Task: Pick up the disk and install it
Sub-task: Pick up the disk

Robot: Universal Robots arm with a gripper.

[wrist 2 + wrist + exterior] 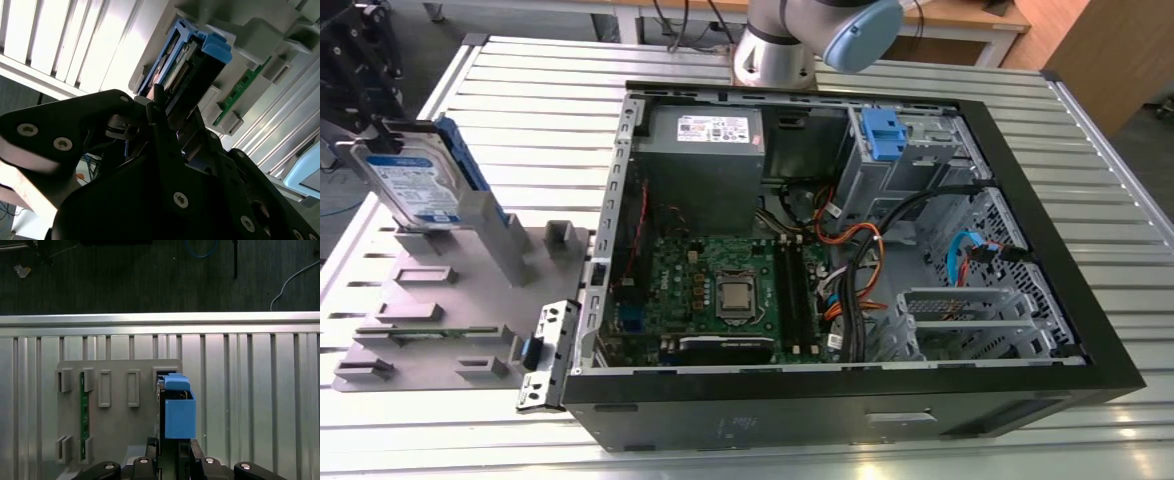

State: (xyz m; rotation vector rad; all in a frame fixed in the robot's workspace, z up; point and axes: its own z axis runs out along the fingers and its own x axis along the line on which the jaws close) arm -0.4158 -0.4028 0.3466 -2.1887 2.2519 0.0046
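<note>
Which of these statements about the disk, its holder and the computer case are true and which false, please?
The disk stands on edge in the grey holder. True.
The disk already sits inside the computer case. False: it is outside, in the holder.
The gripper is at the disk's upper end. True.
The case is closed by a side panel. False: it is open, the green board showing.

Disk (411, 190) on stand (454, 300) beside case (854, 415)
</note>
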